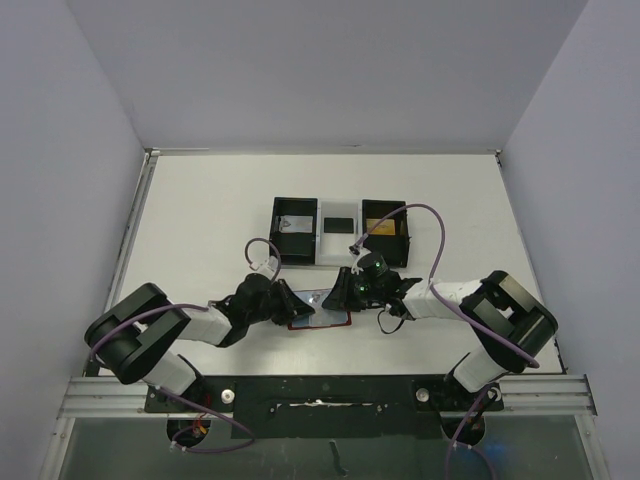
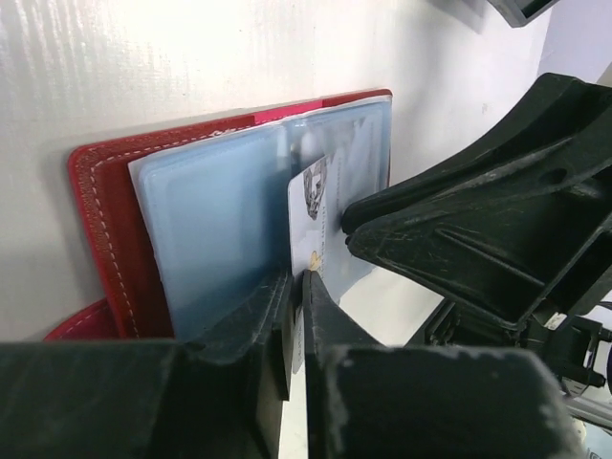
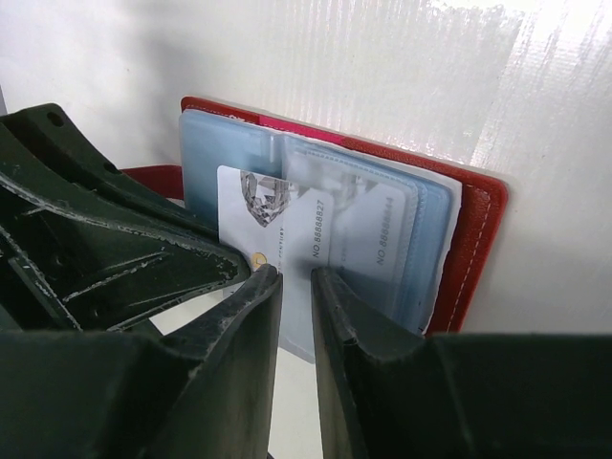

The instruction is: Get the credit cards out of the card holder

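- Red leather card holder (image 2: 96,210) lies open on the white table (image 2: 143,57), right under both claws' tips, with its pale blue plastic sleeves (image 2: 210,229) facing up.
- A white credit card (image 2: 308,210) sticks partly out of one sleeve. Its near edge sits in the slit of the left claw (image 2: 298,287), which is clamped on it.
- The right claw (image 3: 295,287) faces the left across the card, tips at the sleeve and jaws a sliver apart. Whether they pinch the plastic I cannot tell.

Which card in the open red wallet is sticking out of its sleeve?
The white plastic card with the grey diamond emblem; the other numbered card lies blurred beneath its clear sleeve.
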### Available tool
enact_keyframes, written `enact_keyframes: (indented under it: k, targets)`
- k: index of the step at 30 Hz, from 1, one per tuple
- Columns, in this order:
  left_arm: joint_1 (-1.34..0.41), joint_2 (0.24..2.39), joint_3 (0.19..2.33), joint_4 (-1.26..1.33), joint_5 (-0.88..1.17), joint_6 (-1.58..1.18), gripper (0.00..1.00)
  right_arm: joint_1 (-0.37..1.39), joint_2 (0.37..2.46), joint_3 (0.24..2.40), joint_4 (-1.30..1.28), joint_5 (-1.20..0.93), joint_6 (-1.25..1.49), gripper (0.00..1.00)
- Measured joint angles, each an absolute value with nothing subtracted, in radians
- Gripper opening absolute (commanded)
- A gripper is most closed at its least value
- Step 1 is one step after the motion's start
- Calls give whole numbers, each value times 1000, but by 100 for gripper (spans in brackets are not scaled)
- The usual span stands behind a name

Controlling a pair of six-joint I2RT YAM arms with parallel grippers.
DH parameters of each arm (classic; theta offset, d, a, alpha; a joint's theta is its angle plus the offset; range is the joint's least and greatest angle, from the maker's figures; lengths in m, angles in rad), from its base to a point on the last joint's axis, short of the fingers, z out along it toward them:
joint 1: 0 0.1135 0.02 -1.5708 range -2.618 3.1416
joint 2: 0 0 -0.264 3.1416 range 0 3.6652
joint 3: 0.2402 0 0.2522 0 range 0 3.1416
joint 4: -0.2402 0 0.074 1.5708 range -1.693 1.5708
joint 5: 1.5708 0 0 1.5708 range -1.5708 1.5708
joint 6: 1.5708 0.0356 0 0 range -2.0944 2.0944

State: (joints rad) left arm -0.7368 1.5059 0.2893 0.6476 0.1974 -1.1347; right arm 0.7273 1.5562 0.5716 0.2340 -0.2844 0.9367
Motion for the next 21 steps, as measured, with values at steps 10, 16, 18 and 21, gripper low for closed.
enact_keyframes:
  k: [10, 16, 18, 21]
  targets:
    - [-730, 1418, 294, 569, 180, -1112, 0, 716, 1542, 575, 221, -290, 904, 35]
    - [-725, 1391, 299, 521, 175, -1089, 0, 712, 1501, 586, 189, -295, 853, 43]
    - [-725, 1375, 300, 503, 171, -1082, 0, 712, 1469, 586, 184, -296, 838, 46]
    - [-724, 1344, 302, 471, 163, -1066, 0, 712, 1424, 586, 184, -294, 818, 51]
